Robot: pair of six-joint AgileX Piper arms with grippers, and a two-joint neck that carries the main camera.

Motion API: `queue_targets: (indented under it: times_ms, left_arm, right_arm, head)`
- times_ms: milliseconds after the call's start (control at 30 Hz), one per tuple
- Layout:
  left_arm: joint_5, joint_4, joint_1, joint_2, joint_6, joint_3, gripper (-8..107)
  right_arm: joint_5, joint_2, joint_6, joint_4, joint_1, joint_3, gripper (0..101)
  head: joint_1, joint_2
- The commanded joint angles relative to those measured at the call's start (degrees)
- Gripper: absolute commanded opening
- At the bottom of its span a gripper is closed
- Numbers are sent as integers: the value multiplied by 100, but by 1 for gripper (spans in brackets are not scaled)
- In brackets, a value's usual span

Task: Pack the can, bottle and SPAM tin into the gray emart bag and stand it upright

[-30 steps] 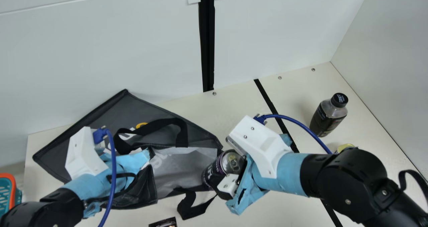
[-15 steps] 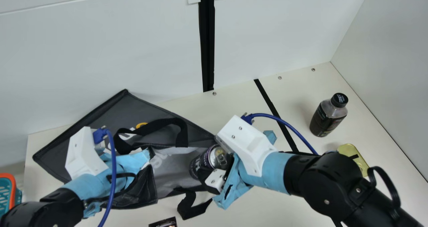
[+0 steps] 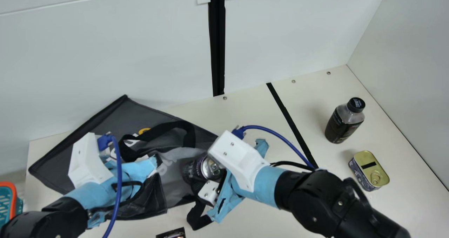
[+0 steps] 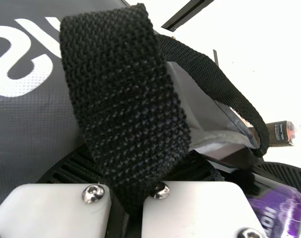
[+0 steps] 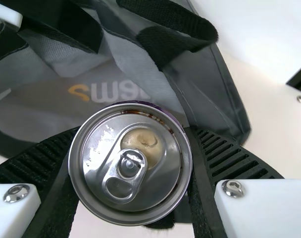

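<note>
Okay, can (image 3: 190, 170) is purple and black with pale lettering, tilted, silver lid with pull tab, tan patch and brown specks by the rim, clamped between the ribbed fingers of the right gripper (image 3: 206, 176) at the mouth of the gray emart bag (image 3: 119, 113). Bag's lying slumped and creased, one black strap (image 4: 123, 94) pinched in the left gripper (image 3: 135, 171). Bottle (image 3: 343, 123), dark with black cap, upright on the table (image 3: 263, 108) off to the right, near SPAM tin (image 3: 370, 171), gold ring-pull top, dark blue sides.
</note>
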Motion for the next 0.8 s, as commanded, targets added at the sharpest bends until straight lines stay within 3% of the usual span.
queue_targets:
  times_ms: [0, 400, 767]
  left_arm:
    - [0, 0, 0, 0, 0, 0, -8]
    - [0, 0, 0, 0, 0, 0, -8]
    - [0, 0, 0, 0, 0, 0, -8]
  right_arm:
    - [-369, 61, -79, -1, 71, 78, 0]
    - [-1562, 693, -448, 141, 478, 228, 0]
    - [-1988, 1418, -610, 391, 716, -91, 0]
  head:
    - [-130, -14]
    - [-130, -14]
    - [-130, -14]
